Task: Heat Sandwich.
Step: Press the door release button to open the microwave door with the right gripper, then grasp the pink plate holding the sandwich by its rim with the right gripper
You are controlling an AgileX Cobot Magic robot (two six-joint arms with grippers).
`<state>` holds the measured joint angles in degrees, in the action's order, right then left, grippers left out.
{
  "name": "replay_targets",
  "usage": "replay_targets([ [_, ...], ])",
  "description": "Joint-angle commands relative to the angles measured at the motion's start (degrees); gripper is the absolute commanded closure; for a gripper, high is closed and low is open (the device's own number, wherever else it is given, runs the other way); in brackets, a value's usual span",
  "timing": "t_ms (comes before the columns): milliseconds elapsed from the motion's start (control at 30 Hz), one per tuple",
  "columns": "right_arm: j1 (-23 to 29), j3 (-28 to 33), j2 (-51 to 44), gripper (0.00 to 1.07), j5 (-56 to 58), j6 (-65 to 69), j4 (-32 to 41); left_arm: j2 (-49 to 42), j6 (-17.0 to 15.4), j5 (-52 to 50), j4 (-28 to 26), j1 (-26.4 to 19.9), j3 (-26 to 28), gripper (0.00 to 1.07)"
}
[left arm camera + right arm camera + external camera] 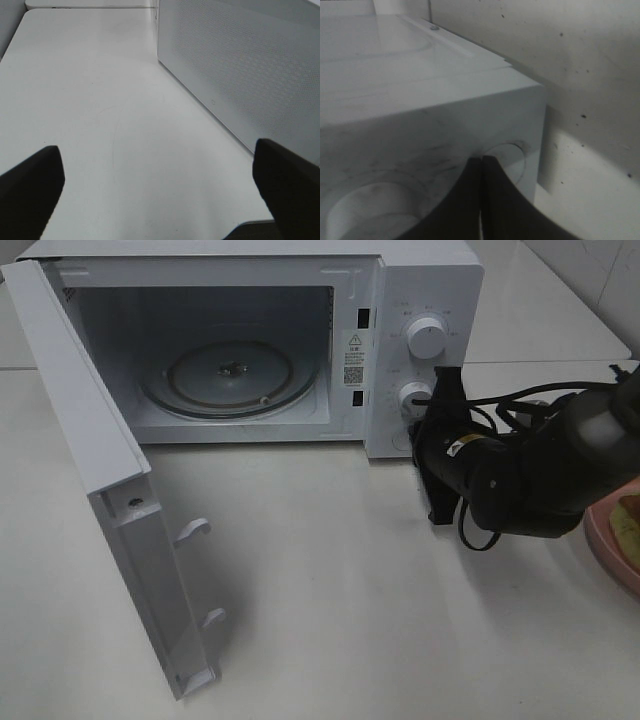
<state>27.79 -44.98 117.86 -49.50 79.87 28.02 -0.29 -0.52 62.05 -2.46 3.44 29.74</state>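
Microwave [420,280] stands on the white worktop [330,570] with its door [90,440] swung fully open off the microwave's left side. The lit cavity holds the round glass turntable [230,375], lying flat on the cavity floor.

Second container is a pink plate [605,540], on the worktop right of the microwave and forward of its control panel, cut off by the frame edge. The sandwich [630,525] lies on that plate. Only a sliver shows: yellowish-tan with a greenish tinge. Shape can't be told.

Right tool [447,375] has its jaws pressed together and holds nothing. It sits at the microwave's control panel, just beside the lower knob [413,397] and below the upper knob [427,338]. Can't tell whether it touches the panel. The right wrist view shows the shut tips against the white front.

Left tool [157,165] has its jaws spread wide with nothing between them, over bare worktop near a white perforated face of the microwave.
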Motion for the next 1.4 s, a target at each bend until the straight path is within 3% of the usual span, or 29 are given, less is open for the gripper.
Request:
replay_targets([
  [33,-0.34,1.26,-2.06,1.07,-0.46,0.17,-1.55,-1.32,-0.4,-0.74,0.06,-0.17,-0.11,0.09],
  [433,-0.34,7.45,-11.57,1.07,7.62,-4.3,-1.72,-1.32,-0.4,-0.74,0.06,-0.17,-0.11,0.09],
  [700,-0.34,9.17,-17.25,1.06,20.51,-17.93,-1.72,-1.32,-0.4,-0.74,0.06,-0.17,-0.11,0.09],
  [1100,-0.4,9.17,-24.18,1.04,36.55,-52.83,-1.55,-1.32,-0.4,-0.74,0.06,-0.17,-0.11,0.09],
  [1200,-0.52,9.17,-26.7,1.02,42.28,-74.66,-1.55,-1.32,-0.4,-0.74,0.06,-0.17,-0.11,0.09],
  [1400,-0.52,9.17,-29.62,1.0,51.57,-94.37,-1.49,-1.32,-0.4,-0.74,0.06,-0.17,-0.11,0.09],
])
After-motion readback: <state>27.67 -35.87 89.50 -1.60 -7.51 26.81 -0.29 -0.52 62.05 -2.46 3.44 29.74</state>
